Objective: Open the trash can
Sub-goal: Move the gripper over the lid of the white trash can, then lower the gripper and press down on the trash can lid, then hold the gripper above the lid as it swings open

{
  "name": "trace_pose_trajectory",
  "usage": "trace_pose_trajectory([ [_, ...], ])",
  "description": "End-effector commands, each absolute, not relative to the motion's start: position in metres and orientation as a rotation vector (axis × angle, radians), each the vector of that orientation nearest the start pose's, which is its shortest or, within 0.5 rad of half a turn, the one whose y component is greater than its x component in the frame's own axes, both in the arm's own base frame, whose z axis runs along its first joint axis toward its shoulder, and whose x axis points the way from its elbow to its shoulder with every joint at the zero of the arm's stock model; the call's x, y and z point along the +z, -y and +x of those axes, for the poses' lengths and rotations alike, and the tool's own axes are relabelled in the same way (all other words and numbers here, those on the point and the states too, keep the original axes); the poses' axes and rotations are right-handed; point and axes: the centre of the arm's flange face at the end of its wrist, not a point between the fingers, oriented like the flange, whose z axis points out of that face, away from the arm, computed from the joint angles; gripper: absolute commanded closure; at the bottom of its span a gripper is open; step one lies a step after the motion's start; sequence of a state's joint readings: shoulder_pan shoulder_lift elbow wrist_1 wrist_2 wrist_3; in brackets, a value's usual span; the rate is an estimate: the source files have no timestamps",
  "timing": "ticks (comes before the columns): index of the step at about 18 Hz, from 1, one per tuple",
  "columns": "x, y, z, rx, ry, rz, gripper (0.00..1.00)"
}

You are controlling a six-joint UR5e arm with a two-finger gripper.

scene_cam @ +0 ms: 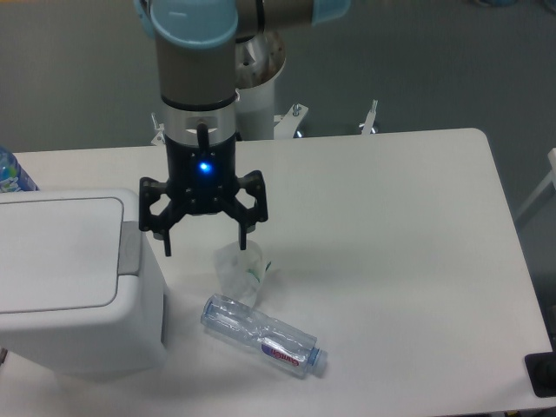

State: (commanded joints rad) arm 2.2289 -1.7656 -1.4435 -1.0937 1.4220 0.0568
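Note:
The trash can (74, 278) is a large boxy white bin at the left of the table, its flat lid (56, 252) down and a grey push tab (129, 248) on its right edge. My gripper (205, 243) hangs open and empty just right of the bin, fingers spread wide. Its left fingertip (168, 247) is close beside the grey tab; whether it touches I cannot tell.
A crushed clear plastic bottle (265, 336) with a blue cap lies on the white table (391, 261) in front of my gripper. A crumpled clear plastic cup (241, 268) sits under the right finger. Another bottle (12, 172) shows at the far left edge.

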Motion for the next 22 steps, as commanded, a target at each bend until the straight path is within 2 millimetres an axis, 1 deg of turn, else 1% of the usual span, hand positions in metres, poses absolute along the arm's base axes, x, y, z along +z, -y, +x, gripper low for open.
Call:
trace_pose_trajectory([
  [2, 0.502, -0.571, -0.248, 0.007, 0.75, -2.602, 0.0],
  [4, 0.501, -0.572, -0.248, 0.006, 0.751, -2.603, 0.0],
  [6, 0.5, -0.575, -0.241, 0.002, 0.735, -2.609, 0.0],
  [9, 0.497, -0.576, -0.237, -0.003, 0.73, -2.617, 0.0],
  [22, 0.491, -0.578, -0.233, -0.008, 0.724, -2.629, 0.0],
])
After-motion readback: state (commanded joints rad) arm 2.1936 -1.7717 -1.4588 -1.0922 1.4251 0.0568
